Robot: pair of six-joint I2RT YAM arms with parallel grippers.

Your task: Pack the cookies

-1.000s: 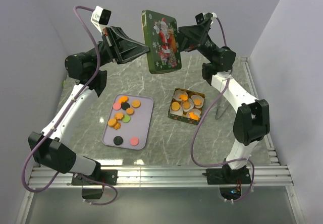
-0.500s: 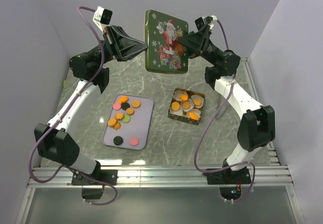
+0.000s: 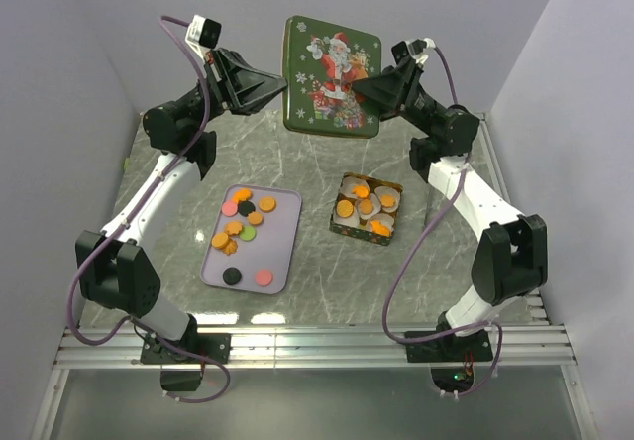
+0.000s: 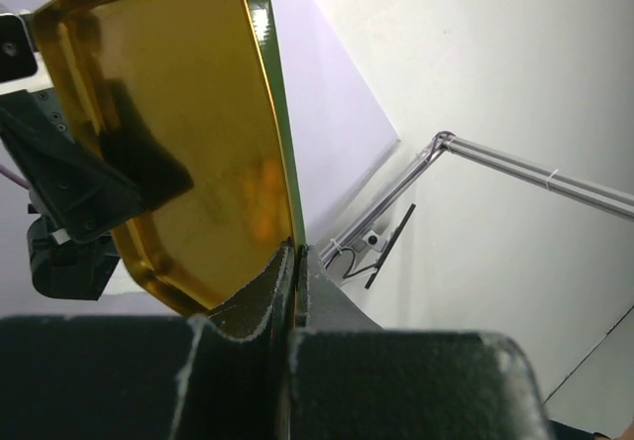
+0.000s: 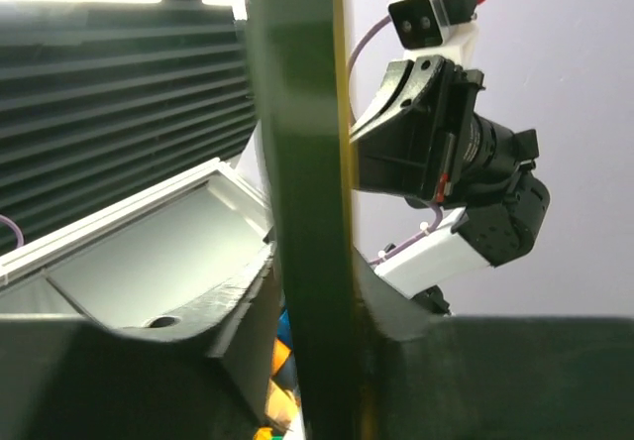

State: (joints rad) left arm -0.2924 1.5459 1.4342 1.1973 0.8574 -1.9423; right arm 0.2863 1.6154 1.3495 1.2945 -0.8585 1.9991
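A green tin lid (image 3: 332,76) with a Santa picture hangs in the air at the back, held between both arms. My left gripper (image 3: 281,89) is shut on its left rim; the left wrist view shows the lid's gold inside (image 4: 178,133) and the rim pinched at my left gripper (image 4: 295,254). My right gripper (image 3: 366,89) is shut on the right rim, and the lid's green edge (image 5: 297,163) fills the gap of my right gripper (image 5: 315,267). Several loose cookies (image 3: 244,224) lie on the lilac tray (image 3: 281,264). More orange cookies (image 3: 365,205) sit in the open tin (image 3: 355,233).
White paper cups (image 3: 387,197) line the open tin under the cookies. Grey walls stand close at the left, back and right. A metal rail (image 3: 297,341) runs along the table's near edge by the arm bases.
The lid has turned to face the camera more. My right jaws have narrowed onto its right rim. Both arms moved slightly.
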